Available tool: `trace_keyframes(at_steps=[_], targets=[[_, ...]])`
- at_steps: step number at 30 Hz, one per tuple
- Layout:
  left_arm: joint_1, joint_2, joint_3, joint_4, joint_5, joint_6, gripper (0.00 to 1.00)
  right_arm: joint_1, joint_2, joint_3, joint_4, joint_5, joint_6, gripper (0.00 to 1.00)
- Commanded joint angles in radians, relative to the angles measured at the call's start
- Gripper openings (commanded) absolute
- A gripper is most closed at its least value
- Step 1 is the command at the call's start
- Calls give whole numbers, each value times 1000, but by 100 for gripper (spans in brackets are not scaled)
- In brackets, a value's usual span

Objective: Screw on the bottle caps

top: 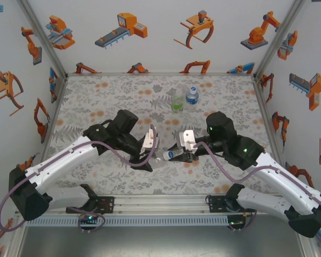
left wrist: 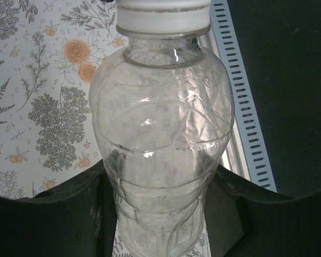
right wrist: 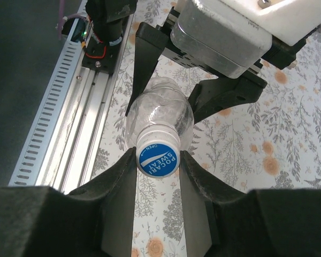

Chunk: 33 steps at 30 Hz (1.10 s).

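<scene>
Clear bottle (left wrist: 160,134) in left gripper (left wrist: 160,211), cap (right wrist: 158,159) in right gripper (right wrist: 158,165), near rail (right wrist: 69,118)

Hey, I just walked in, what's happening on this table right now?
Two robot arms are working on one bottle together. The left gripper has its jaws clamped on the body of the colourless bottle, holding it sideways near the front of the floral mat. The right gripper has its jaws closed on the cap, which sits on that bottle's neck. A green-tinted bottle and a blue-labelled bottle stand upright at the far side.
</scene>
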Motion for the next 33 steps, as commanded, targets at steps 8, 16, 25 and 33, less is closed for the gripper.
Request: trace_keyframes(at_steps=[8, 16, 25, 33], targets=[[0, 30, 43, 11, -85, 16, 0, 8, -11, -91, 244, 301, 746, 0], [5, 28, -11, 189, -267, -45, 0, 7, 10, -114, 151, 628, 1508, 0], [21, 38, -31, 264, -344, -74, 35, 7, 34, -119, 115, 731, 1614, 0], [39, -14, -63, 268, -395, -112, 97, -12, 165, -28, 33, 811, 1409, 0]])
